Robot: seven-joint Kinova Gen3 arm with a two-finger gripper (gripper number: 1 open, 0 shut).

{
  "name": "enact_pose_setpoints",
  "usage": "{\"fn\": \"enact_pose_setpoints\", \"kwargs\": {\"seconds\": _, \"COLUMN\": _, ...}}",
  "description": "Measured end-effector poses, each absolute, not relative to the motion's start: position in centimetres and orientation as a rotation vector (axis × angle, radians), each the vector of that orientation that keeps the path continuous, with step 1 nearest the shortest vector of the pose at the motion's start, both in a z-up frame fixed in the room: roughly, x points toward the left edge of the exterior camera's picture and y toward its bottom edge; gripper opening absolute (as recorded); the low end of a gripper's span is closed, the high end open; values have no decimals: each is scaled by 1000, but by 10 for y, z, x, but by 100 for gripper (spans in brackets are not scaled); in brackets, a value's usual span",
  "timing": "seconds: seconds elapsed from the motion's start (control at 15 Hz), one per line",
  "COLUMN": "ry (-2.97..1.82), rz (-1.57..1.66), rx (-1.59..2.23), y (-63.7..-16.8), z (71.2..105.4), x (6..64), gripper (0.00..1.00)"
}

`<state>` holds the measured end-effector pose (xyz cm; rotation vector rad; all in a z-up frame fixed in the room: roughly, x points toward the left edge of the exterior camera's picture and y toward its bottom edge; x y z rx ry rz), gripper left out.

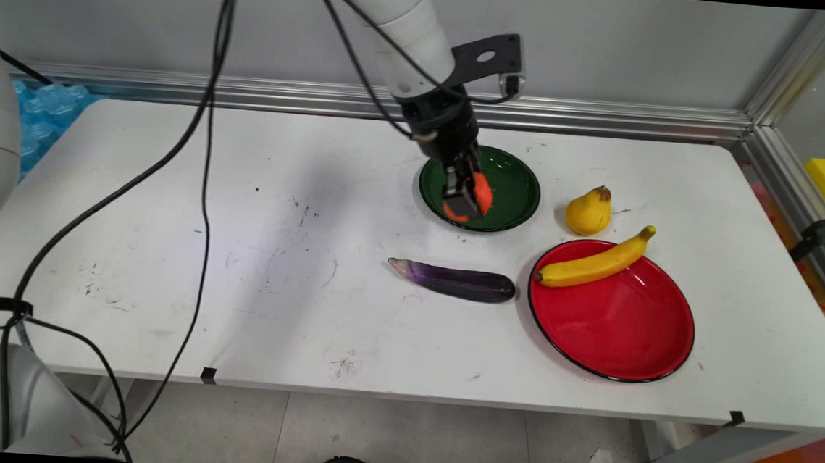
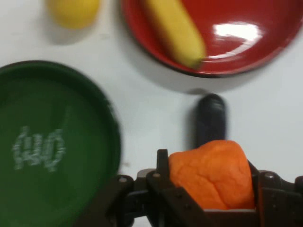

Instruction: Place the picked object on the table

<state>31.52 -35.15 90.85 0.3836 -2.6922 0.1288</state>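
The claw (image 1: 467,195) is clamped across an orange fruit (image 2: 211,173), perhaps an orange, held above the green plate (image 1: 513,195) near the surface's far edge; it looks light, dimpled and grippy.

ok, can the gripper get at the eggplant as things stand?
Probably not yet: the gripper is shut on an orange object above the green plate, so its fingers are occupied. Otherwise the eggplant lies alone on bare table, apart from the red plate, with nothing over it.
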Motion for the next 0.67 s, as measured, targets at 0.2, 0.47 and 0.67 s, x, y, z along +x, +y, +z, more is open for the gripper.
{"fn": "enact_pose_setpoints", "kwargs": {"seconds": 0.2, "ry": -2694, "rz": 77, "rx": 301, "y": -330, "z": 914, "x": 316, "gripper": 0}}
{"fn": "enact_pose_setpoints", "kwargs": {"seconds": 0.47, "ry": -2691, "rz": 36, "rx": 235, "y": -305, "z": 914, "x": 311, "gripper": 0}}
{"fn": "enact_pose_setpoints", "kwargs": {"seconds": 0.67, "ry": -2694, "rz": 34, "rx": 230, "y": -292, "z": 905, "x": 304, "gripper": 0}}
